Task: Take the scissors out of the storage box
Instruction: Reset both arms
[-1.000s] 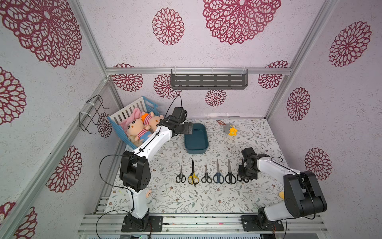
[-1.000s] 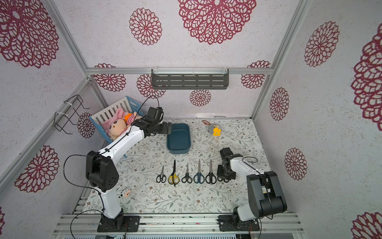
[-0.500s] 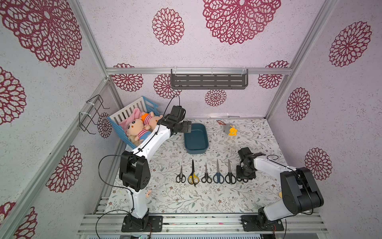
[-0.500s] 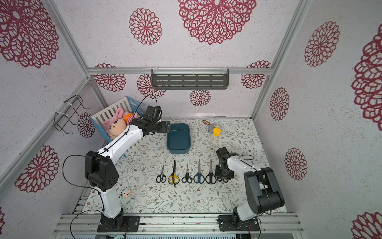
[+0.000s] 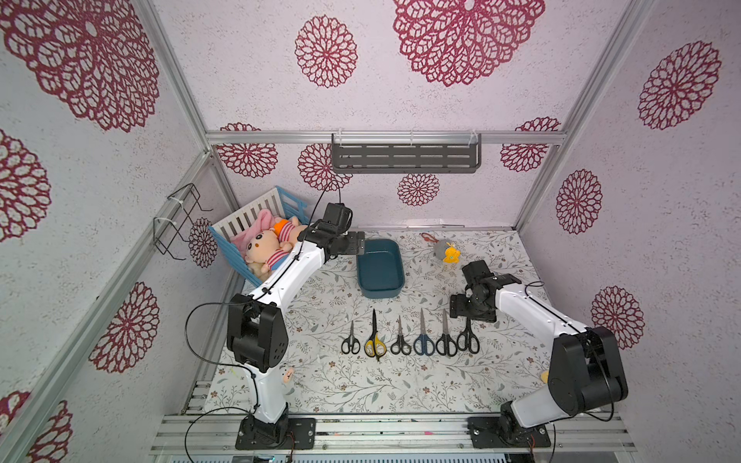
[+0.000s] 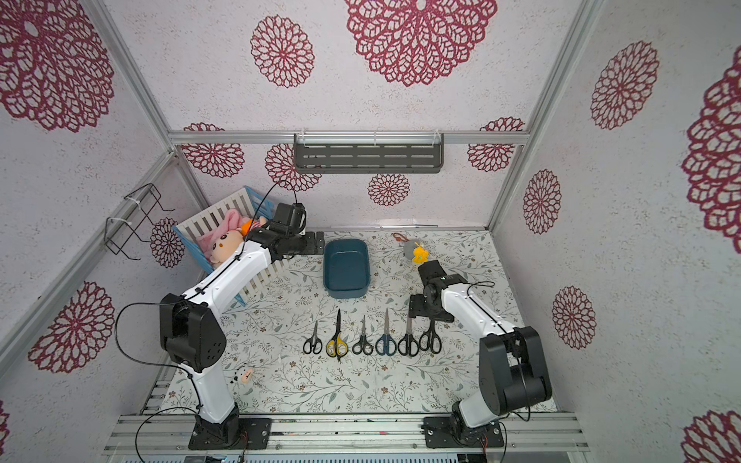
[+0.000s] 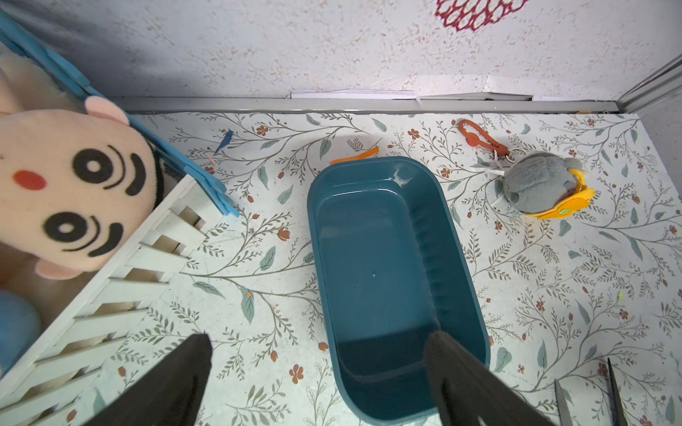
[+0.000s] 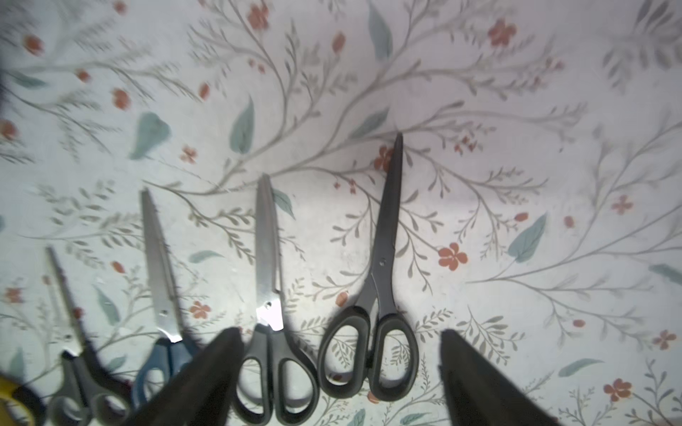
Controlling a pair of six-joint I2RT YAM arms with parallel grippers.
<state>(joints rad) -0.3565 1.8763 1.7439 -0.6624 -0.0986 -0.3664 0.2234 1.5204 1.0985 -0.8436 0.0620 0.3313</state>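
You see a white-and-blue slatted crate [image 5: 248, 212] of plush dolls [image 5: 260, 246] at the bench's [image 5: 361, 385] back-left corner. A grey plush keyring [image 5: 440, 248] lies near the back wall, and a grey shelf [image 5: 405, 158] hangs above.

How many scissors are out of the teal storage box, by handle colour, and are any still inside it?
Black-handled scissors: 4
Yellow-and-black-handled scissors: 1
Blue-handled scissors: 1
Total: 6 out, 0 in the storage box

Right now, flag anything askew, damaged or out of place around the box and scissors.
Little stands out. The box is empty, with a whitish scuff inside one corner; an orange scrap lies between it and the back wall. The scissors lie in a neat row, the end black pair slightly further back.
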